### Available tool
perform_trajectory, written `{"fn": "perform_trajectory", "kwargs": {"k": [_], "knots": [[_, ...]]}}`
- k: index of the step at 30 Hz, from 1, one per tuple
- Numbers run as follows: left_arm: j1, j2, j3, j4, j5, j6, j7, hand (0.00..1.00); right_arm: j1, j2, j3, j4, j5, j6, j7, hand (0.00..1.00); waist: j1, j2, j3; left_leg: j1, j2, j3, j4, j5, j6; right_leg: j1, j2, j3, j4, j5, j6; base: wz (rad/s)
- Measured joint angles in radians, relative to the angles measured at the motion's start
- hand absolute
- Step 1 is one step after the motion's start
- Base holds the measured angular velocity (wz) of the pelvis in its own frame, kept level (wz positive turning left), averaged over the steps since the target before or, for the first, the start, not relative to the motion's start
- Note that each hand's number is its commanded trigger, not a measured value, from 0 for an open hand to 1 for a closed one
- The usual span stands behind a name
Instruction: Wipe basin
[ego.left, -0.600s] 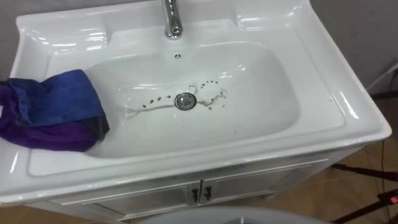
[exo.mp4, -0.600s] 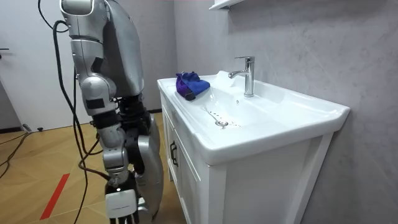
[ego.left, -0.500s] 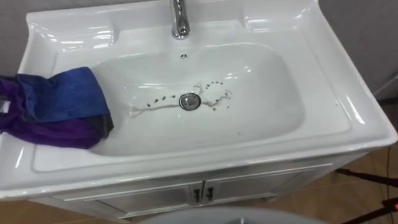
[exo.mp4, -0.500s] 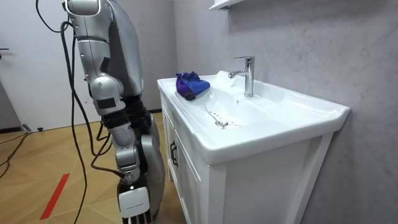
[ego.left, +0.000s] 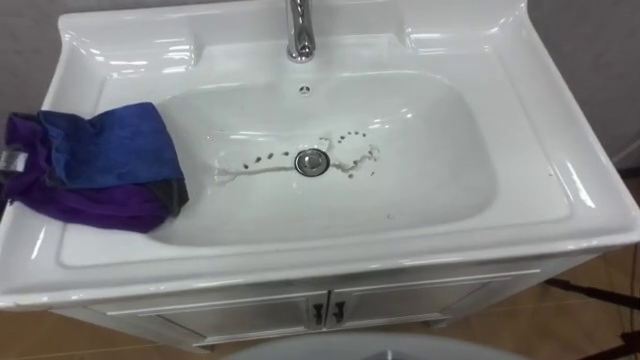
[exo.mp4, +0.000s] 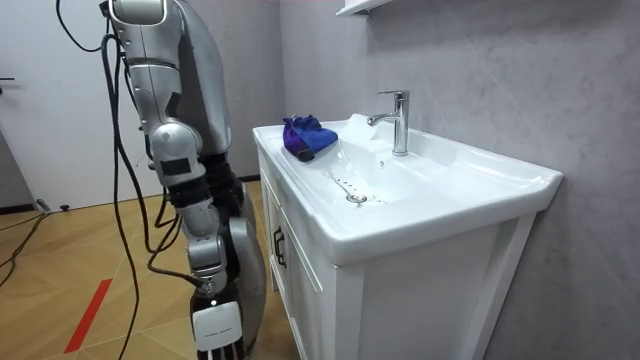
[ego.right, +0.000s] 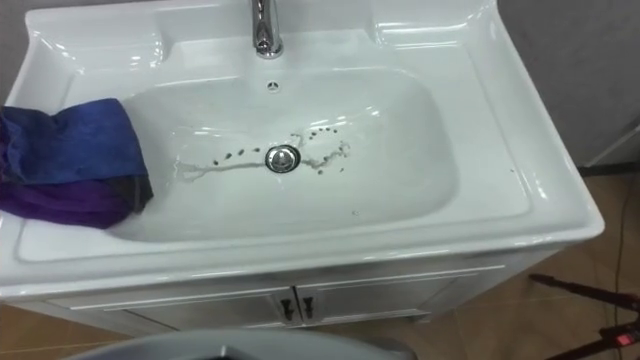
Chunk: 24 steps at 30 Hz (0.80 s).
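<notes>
The blue and purple cloth (ego.left: 95, 165) lies crumpled on the left rim of the white basin (ego.left: 450, 200), its edge drooping into the bowl, with no hand on it. Dark specks (ego.left: 255, 160) and a pale smear ring the drain (ego.left: 312, 161) below the tap (ego.left: 300, 35). The robot stands before the cabinet (exo.mp4: 300, 290). Its right hand (exo.mp4: 218, 330) hangs low at its side, well apart from the cloth, and I cannot tell whether it is spread or curled.

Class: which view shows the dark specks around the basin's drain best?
The left eye view: it looks down on the trail of dark specks beside the round metal drain in the white ceramic basin. The right eye view shows much the same; the room view shows them small and foreshortened.
</notes>
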Motion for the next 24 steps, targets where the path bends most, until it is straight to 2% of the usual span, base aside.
{"fn": "perform_trajectory", "kwargs": {"k": [6,14,16,21,24], "knots": [[-0.001,0.000,0.000,0.000,-0.003,-0.005,0.000,0.00,0.001,0.000,0.000,0.001,0.005,-0.003,0.000,0.00,0.000,-0.005,0.0002,0.000,-0.001,0.000,-0.001,0.000,0.000,0.002,0.001,-0.007,-0.002,-0.001,0.001,0.00],[0.003,0.000,0.010,0.002,-0.068,-0.020,0.014,0.00,0.013,0.000,0.001,0.011,0.053,-0.021,-0.021,0.00,0.009,-0.009,0.0009,0.009,0.000,-0.004,-0.002,0.000,0.000,0.016,0.003,-0.017,-0.018,0.000,0.001,0.03],[0.003,0.000,0.033,0.002,-0.101,-0.021,0.025,0.00,0.014,0.000,0.001,0.016,0.056,-0.022,-0.021,0.00,0.017,-0.008,0.0009,0.009,0.001,-0.004,-0.002,0.000,0.000,0.016,0.004,-0.017,-0.019,0.000,0.001,0.00],[0.008,-0.001,0.157,0.003,-0.188,-0.033,0.074,0.00,0.015,-0.007,-0.004,0.025,0.058,-0.025,-0.019,0.00,0.030,0.002,-0.0005,0.004,0.001,-0.012,0.000,0.000,0.000,0.021,0.004,-0.019,-0.017,0.000,0.000,0.01],[0.012,0.000,0.183,0.004,-0.259,-0.048,0.124,0.00,0.014,-0.012,-0.013,0.028,0.058,-0.026,-0.019,0.00,0.033,0.008,-0.0002,0.003,0.000,-0.020,0.000,0.000,0.000,0.021,0.004,-0.024,-0.015,0.000,0.000,0.06]]}}
